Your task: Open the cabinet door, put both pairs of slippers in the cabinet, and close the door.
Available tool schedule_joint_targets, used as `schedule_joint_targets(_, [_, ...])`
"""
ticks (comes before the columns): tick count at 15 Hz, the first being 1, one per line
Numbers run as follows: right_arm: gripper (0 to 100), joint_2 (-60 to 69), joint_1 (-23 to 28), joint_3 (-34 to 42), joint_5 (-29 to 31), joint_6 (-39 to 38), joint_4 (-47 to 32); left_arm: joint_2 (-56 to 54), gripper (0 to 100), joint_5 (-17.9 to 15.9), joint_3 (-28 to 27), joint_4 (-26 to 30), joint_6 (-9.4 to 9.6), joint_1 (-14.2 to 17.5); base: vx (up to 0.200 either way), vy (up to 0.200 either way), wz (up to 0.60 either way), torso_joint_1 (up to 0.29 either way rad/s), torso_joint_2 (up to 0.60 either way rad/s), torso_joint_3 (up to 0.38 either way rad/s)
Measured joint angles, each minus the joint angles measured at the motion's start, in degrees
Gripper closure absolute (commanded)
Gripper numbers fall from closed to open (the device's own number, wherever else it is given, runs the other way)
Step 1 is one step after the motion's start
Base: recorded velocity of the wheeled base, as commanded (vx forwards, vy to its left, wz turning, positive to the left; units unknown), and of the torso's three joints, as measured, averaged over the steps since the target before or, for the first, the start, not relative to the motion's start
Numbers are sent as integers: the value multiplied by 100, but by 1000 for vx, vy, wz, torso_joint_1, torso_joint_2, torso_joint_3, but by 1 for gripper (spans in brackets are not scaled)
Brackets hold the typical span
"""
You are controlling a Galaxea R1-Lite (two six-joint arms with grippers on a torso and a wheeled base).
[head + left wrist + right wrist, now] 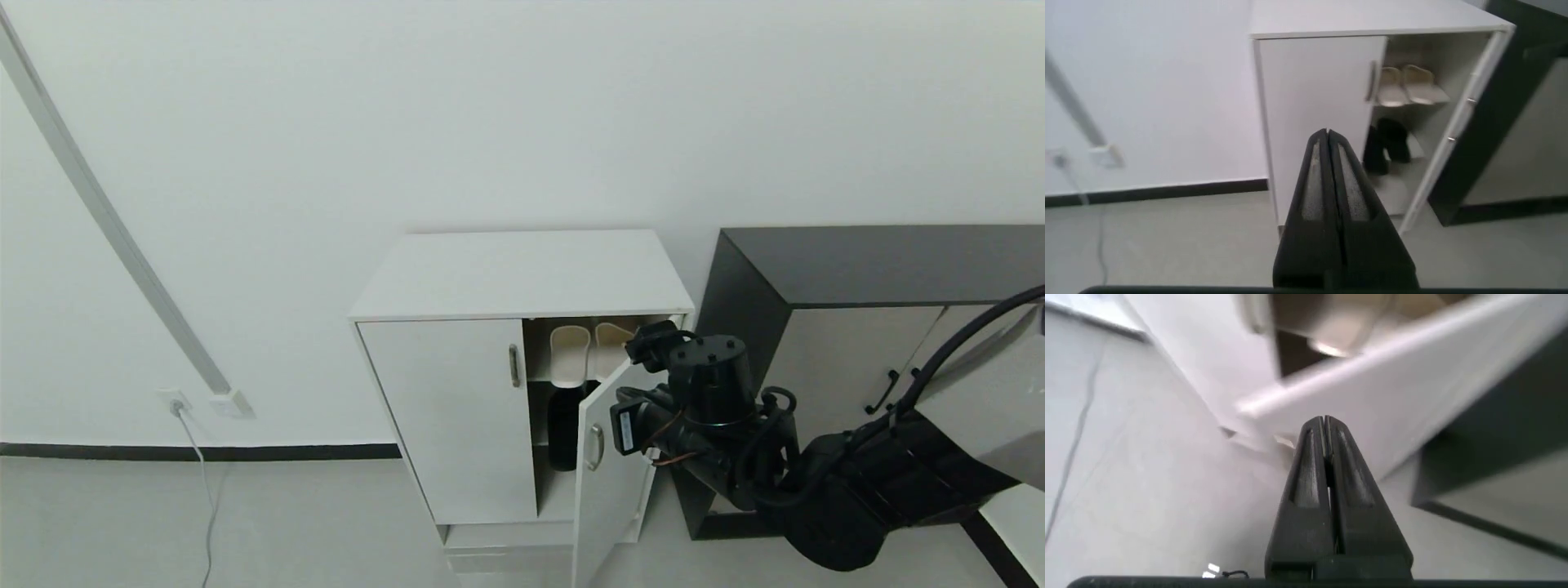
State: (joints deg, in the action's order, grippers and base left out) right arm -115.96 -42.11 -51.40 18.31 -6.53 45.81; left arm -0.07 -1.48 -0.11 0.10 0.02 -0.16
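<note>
Just beyond the right pincer (1325, 429), closed empty seemingly for pushing, the cabinet door (1413, 392) stands ajar, beige slippers (1410, 86) and black slippers (1388, 145) shelved inside.

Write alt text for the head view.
A white cabinet stands against a wall, its right door half open. Beige slippers sit on the upper shelf, black slippers below. The right arm is beside the open door.

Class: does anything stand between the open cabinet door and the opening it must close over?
Nothing visible does. The beige slippers and black slippers sit on shelves inside the cabinet. The shut right pincer is on the outer side of the door.
</note>
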Motion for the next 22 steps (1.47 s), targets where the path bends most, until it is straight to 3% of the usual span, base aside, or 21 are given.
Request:
schedule_joint_targets(10, [100, 325, 2, 678, -178, 411, 85, 0, 100, -2, 1, 6, 7, -2, 0, 0, 0, 0, 0, 0])
schedule_joint_targets(15, [100, 545, -30, 1245, -345, 552, 93, 0, 100, -2, 1, 9, 5, -6, 160, 0, 0, -4, -1, 2])
schedule_joint_targets(22, [100, 302, -23, 1257, -408, 545, 123, 0, 100, -2, 1, 9, -2, -2, 0, 0, 0, 0, 0, 0])
